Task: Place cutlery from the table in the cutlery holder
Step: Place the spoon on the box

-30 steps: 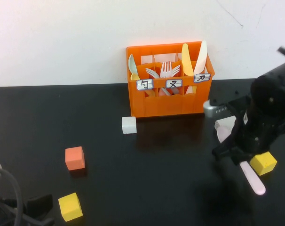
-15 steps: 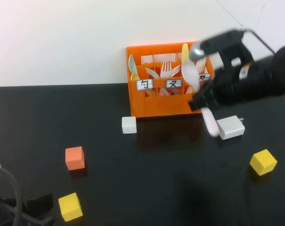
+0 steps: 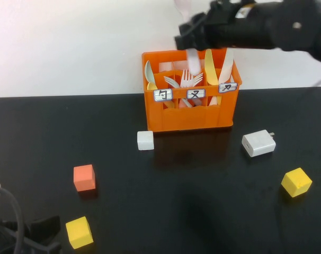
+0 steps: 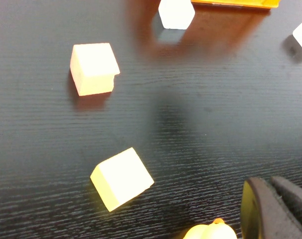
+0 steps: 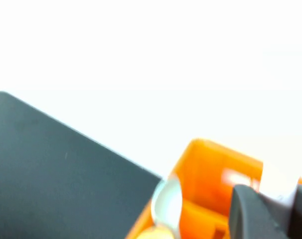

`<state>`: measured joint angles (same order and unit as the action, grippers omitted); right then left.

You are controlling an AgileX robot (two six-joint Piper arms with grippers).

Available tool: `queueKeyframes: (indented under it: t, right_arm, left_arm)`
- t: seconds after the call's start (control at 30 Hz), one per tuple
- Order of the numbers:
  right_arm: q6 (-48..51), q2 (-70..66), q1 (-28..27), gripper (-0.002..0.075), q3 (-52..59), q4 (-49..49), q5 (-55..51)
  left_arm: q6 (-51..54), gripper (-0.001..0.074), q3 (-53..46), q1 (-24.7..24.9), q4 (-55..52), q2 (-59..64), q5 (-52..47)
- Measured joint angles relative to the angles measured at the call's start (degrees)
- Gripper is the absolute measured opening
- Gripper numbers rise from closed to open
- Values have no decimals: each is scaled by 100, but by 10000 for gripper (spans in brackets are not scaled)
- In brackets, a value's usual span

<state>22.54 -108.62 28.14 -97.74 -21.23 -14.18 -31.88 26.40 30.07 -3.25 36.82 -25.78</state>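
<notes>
Lying flat and glossy under everything: black table [image 3: 213,211]. Standing at its back edge against the wall: orange cutlery holder [image 3: 189,114]. Sitting just in front of the holder's left corner: small white cube [image 3: 145,140]. Resting further forward on the left: orange cube [image 3: 84,178] and, nearer still, yellow cube [image 3: 79,232]. Lying to the right of the holder: white charger block [image 3: 258,143]. Sitting in front of it, near the right edge: second yellow cube [image 3: 296,182].

Matte black throughout. Right arm [image 3: 266,26] bulky and rounded at 1 o'clock, small pale markings near the wrist, right gripper [image 3: 188,36] ending in dark blunt jaws. Left gripper [image 4: 278,209] black too, with a yellow edge along one finger; black cable [image 3: 12,211] looping at 7 o'clock.
</notes>
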Motion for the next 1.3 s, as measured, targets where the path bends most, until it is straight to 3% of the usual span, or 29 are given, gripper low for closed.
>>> queueKeyframes:
  t: [0.43, 1.17, 1.3]
  right_arm:
    - [195, -1467, 365, 132, -1471, -97, 468]
    - [857, -2078, 403, 134, -1681, -111, 908]
    - [891, -2136, 403, 241, -1681, -111, 657]
  left_arm:
    - [-10, -1, 0, 0, 26, 0, 24]
    - [-10, -1, 0, 0, 26, 0, 24]
    - [-10, -1, 0, 0, 26, 0, 24]
